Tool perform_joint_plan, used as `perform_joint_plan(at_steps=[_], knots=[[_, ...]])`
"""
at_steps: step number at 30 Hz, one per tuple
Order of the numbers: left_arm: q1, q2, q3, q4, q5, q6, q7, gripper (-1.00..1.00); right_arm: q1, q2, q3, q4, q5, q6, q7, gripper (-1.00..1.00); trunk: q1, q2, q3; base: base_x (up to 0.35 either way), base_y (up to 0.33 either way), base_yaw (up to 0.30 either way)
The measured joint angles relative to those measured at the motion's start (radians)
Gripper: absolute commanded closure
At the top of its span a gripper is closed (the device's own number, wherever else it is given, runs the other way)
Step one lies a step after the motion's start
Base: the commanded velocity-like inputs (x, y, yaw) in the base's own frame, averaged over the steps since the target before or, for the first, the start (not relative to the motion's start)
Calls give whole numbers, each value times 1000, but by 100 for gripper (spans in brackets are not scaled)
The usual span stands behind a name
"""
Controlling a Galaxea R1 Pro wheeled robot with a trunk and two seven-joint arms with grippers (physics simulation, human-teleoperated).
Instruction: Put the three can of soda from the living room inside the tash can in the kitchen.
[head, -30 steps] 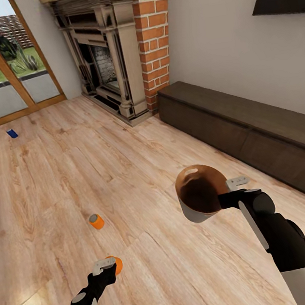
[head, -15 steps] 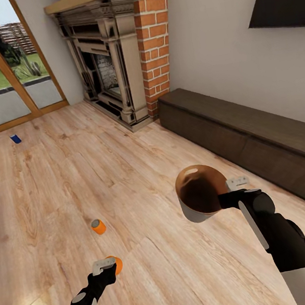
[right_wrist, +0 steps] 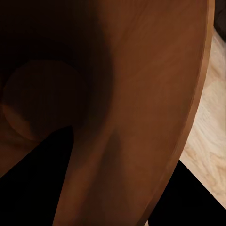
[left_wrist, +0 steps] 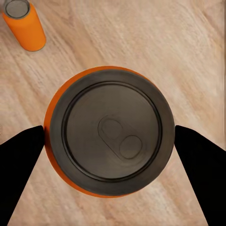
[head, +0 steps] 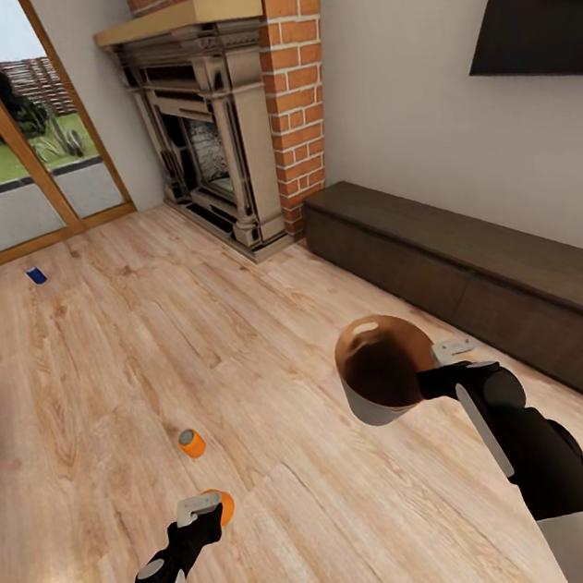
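Observation:
My left gripper [head: 212, 508] hangs low over the wood floor, shut on an upright orange soda can [head: 224, 504]. In the left wrist view that can's grey top [left_wrist: 112, 136] sits between the two dark fingers [left_wrist: 21, 155]. A second orange can [head: 192, 442] stands on the floor just beyond it, also seen in the left wrist view [left_wrist: 26, 24]. The dark blue can [head: 37, 274] lies far off near the glass doors. My right gripper [head: 439, 366] is shut on the rim of the trash can [head: 382, 367], held in the air and tilted, its brown inside [right_wrist: 141, 70] facing the camera.
A brick fireplace [head: 229, 123] stands at the back. A long dark low cabinet [head: 476, 273] runs along the right wall under a wall TV [head: 529, 4]. Wood-framed glass doors [head: 1, 157] are at the back left. Open plank floor lies between.
The whole view has shifted, so the camera has moved: fireplace, floor cans and cabinet sit lower in the picture. Both arms and what they hold keep their places in it.

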Motion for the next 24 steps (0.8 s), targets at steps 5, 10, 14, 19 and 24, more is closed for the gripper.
perform_joint_plan(at_steps=[5,10,14,19,24], knots=[[0,0,0,0,0,1,0,100,0,1,0,0,-1,0,0,100,-19,35,24,0,0,0],[0,0,0,0,0,1,0,100,0,1,0,0,-2,0,0,100,-38,70,48,0,0,0],[0,0,0,0,0,2,0,100,0,1,0,0,-1,0,0,100,-54,98,67,0,0,0],[0,0,0,0,0,2,0,100,0,1,0,0,-2,0,0,100,-73,133,90,0,0,0],[0,0,0,0,0,2,0,100,0,1,0,0,-1,0,0,100,-92,168,114,0,0,0]])
